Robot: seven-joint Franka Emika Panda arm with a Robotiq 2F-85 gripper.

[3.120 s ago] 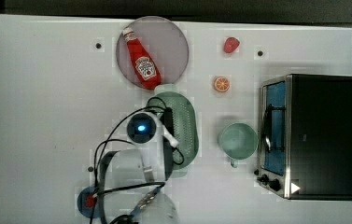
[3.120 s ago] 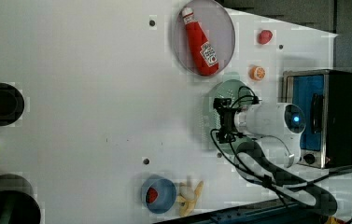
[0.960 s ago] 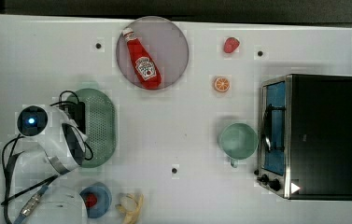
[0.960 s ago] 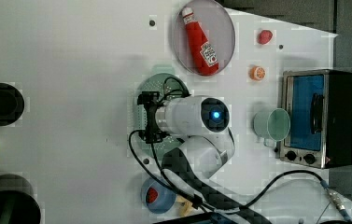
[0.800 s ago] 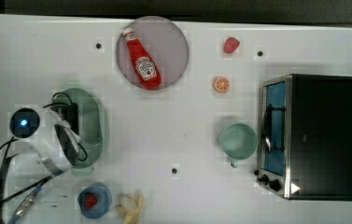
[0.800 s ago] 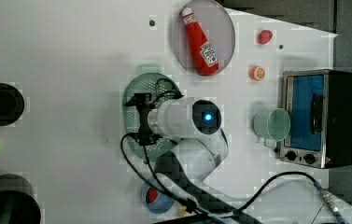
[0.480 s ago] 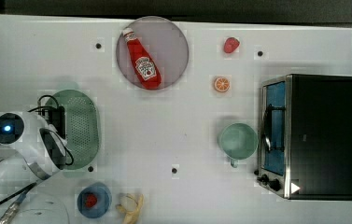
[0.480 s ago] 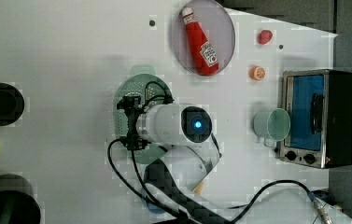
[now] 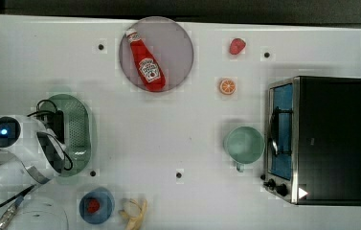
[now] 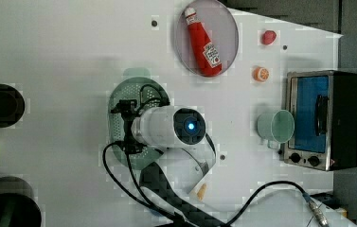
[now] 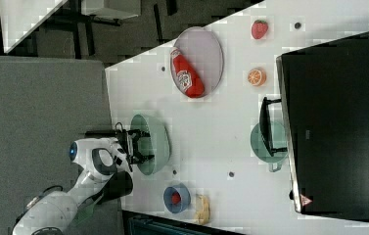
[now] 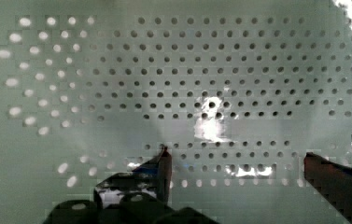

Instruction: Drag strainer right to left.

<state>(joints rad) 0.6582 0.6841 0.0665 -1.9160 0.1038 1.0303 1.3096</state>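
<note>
The strainer [image 9: 79, 130], a pale mint-green oval with a holed floor, lies near the top view's left end of the white table. My gripper [image 9: 56, 125] reaches down into it from the white wrist. In the left view the strainer [image 10: 151, 94] shows around the gripper [image 10: 127, 127], and in the right view the gripper [image 11: 141, 145] sits over the strainer's [image 11: 157, 142] basin. The wrist view shows the dotted strainer floor [image 12: 173, 79] with the gripper [image 12: 239, 172] open, its two fingertips [image 12: 163, 164] spread wide and low against that floor, nothing between them.
A grey plate [image 9: 178, 48] with a ketchup bottle [image 9: 145, 67] lies at the top view's upper middle. A mint cup [image 9: 243, 144] stands beside the toaster oven [image 9: 321, 139]. A blue bowl [image 9: 94, 207] and a banana [image 9: 135, 213] lie below the strainer. A strawberry [image 9: 237, 46] and an orange slice [image 9: 227, 86] lie beyond.
The arm and the strainer have slid together toward the top view's left, from the table's middle to near its left end. The gripper stays open inside the strainer.
</note>
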